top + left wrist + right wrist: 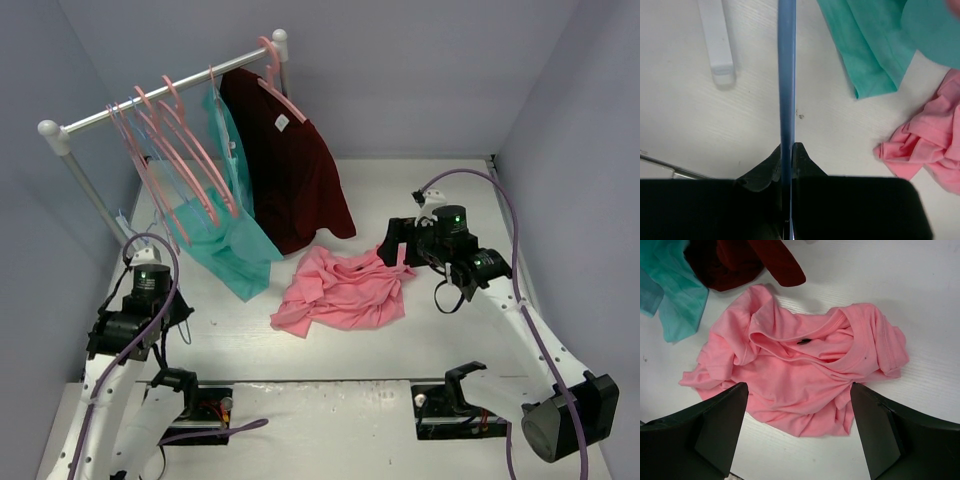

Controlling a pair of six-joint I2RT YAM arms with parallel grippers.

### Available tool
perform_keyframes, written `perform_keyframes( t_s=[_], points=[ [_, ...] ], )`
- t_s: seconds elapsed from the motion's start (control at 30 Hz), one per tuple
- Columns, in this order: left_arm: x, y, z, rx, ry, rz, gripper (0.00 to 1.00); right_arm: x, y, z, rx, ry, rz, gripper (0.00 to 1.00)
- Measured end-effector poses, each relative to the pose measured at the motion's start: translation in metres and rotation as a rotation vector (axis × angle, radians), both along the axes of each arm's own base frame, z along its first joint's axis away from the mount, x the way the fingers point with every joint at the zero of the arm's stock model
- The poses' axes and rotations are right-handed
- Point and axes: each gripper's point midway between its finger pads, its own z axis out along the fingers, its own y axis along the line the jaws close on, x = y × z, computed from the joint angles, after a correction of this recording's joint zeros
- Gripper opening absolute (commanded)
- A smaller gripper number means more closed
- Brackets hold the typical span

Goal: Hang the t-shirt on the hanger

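The salmon-pink t-shirt point(345, 290) lies crumpled on the white table, its neckline facing up point(800, 365); its edge also shows in the left wrist view point(930, 150). My right gripper point(797, 386) hovers high above its right end, open wide, with one finger on each side and nothing between them; from above the right gripper point(412, 268) is at the shirt's right side. My left gripper point(789, 145) is shut on the thin light-blue hanger point(786, 75), whose bar runs straight out from the jaws. The left gripper point(148, 268) is near the rack's left leg, well left of the t-shirt.
A white clothes rack point(160, 100) stands at the back left with several pink hangers point(175, 150), a teal shirt point(225, 230) and a dark maroon shirt point(290, 170) hanging to the table. The rack's white foot point(717, 40) lies ahead of the left gripper. Walls enclose three sides.
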Motion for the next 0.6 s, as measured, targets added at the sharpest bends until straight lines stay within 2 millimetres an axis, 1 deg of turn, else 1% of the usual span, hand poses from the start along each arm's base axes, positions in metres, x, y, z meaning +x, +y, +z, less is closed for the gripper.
perform_keyframes(
  t_s=[0.07, 0.2, 0.4, 0.6],
  points=[
    [-0.004, -0.004, -0.003, -0.019, 0.007, -0.007, 0.0, 0.001, -0.001, -0.001, -0.006, 0.001, -0.008, 0.8],
    [-0.006, -0.013, 0.0, -0.054, -0.013, -0.041, 0.0, 0.002, -0.003, -0.001, -0.014, -0.002, -0.019, 0.8],
    [-0.014, -0.036, 0.003, -0.145, -0.014, -0.14, 0.0, 0.004, -0.006, 0.001, -0.021, -0.01, -0.032, 0.8],
    [-0.025, -0.056, 0.017, -0.198, -0.008, -0.279, 0.0, 0.007, -0.006, 0.006, -0.02, -0.022, -0.038, 0.8]
  ],
)
